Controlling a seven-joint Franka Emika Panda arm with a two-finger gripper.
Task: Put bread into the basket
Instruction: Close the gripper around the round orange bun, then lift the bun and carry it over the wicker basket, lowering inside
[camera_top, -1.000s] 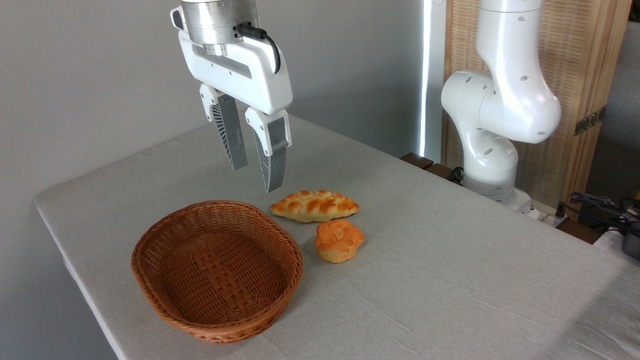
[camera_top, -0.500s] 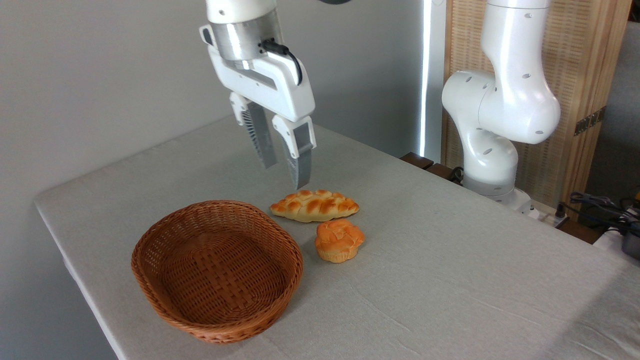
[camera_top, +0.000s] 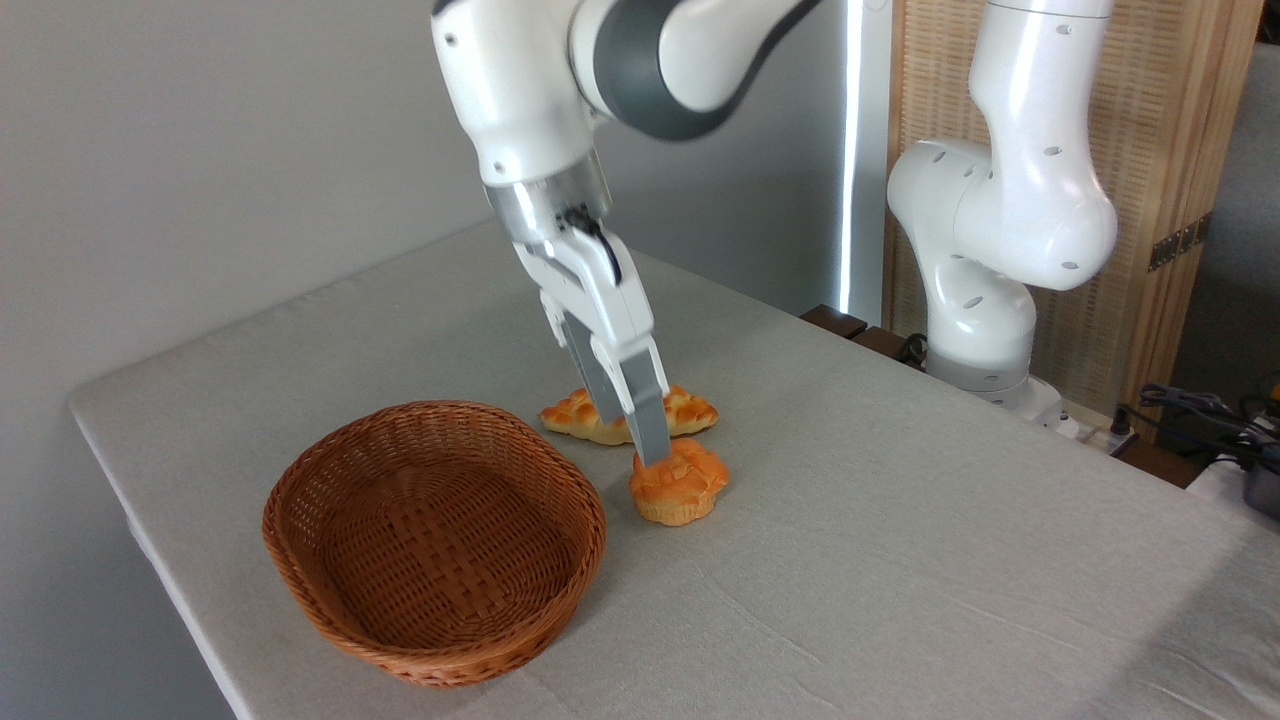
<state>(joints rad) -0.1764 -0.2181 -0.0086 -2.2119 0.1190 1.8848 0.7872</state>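
The bread (camera_top: 684, 486), a small round bun with a cracked golden-orange top, sits on the table just right of the basket (camera_top: 432, 409), an oval reddish-brown wicker basket with nothing in it. My gripper (camera_top: 634, 442) has come down tilted over the bun. Its front fingertip (camera_top: 653, 455) is at the bun's upper left edge; the other finger stands behind, in front of the braided loaf. The fingers are wide open and hold nothing. I cannot tell whether the tip touches the bun.
A longer braided golden loaf (camera_top: 692, 408) lies just behind the bun, partly hidden by the fingers. The arm's white base (camera_top: 985, 330) rises at the table's back right edge. Cables lie at the far right (camera_top: 1200, 410). A grey cloth (camera_top: 900, 560) covers the table.
The gripper has moved right and down from above the basket's far rim to the bun, and it has turned, so the fingers now show nearly in line.
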